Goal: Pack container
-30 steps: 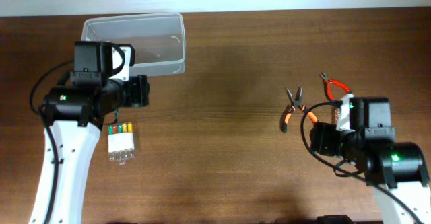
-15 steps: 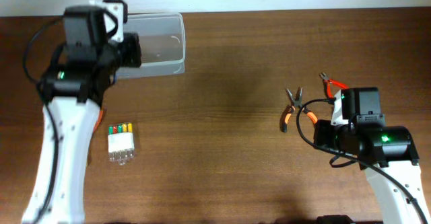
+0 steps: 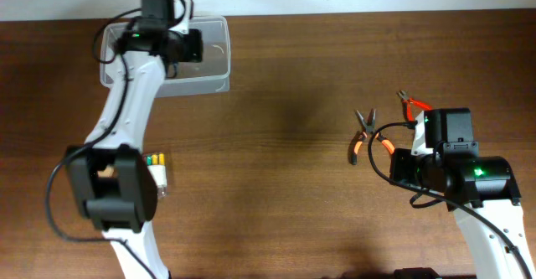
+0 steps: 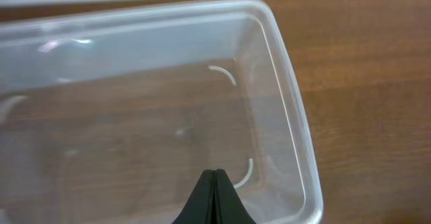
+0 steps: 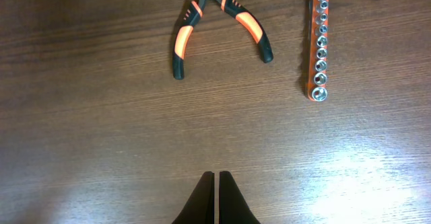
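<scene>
Swung outward, the left claw (image 4: 214, 183) hovers closed and empty over the bare-looking container (image 3: 213, 57) at upper left. Right claw (image 5: 215, 183) closed too; pliers (image 5: 182, 42) and socket rail (image 5: 319, 46) await packing on the tabletop (image 3: 285, 187).

My left end effector (image 3: 194, 46) hangs over the container (image 3: 216, 74) at eleven o'clock; orange-handled pliers (image 3: 363, 132) lie at three o'clock.
</scene>
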Controlling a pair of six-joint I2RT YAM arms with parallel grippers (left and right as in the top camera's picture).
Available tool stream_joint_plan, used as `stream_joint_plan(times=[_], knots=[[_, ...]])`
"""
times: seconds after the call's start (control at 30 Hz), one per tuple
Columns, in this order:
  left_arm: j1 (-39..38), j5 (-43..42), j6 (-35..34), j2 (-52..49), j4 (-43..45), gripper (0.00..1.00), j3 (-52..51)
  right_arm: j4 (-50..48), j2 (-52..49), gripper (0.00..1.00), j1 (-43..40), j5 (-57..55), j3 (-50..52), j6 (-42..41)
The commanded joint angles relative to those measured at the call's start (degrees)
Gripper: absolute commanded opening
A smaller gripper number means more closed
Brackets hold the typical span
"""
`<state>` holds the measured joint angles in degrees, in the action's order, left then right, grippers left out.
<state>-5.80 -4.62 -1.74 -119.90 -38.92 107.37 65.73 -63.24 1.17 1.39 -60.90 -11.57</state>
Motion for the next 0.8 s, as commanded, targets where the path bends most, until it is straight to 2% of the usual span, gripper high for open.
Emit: stream_joint_plan(times=[0.0, 0.2, 0.4, 0.77], knots=[[-1.66, -1.2, 0.02, -3.98, 1.09, 0.02, 1.77, -0.13, -0.04, 0.04, 0.33, -0.09, -1.09, 0.59], [-3.63, -1.2, 0.02, -9.68, 1.01, 0.02, 1.77, -0.13, -0.04, 0.04, 0.33, -0.11, -1.09, 0.61], [-5.35, -2.78, 0.02, -10.27, -1.49, 0.02, 1.77, -0.17, -0.04, 0.04, 0.33, -0.11, -1.09, 0.61], [-12.55, -6.97, -2.6, -10.27, -11.67, 0.02, 3.54, -0.39, -0.04, 0.04, 0.33, -0.13, -1.09, 0.81]])
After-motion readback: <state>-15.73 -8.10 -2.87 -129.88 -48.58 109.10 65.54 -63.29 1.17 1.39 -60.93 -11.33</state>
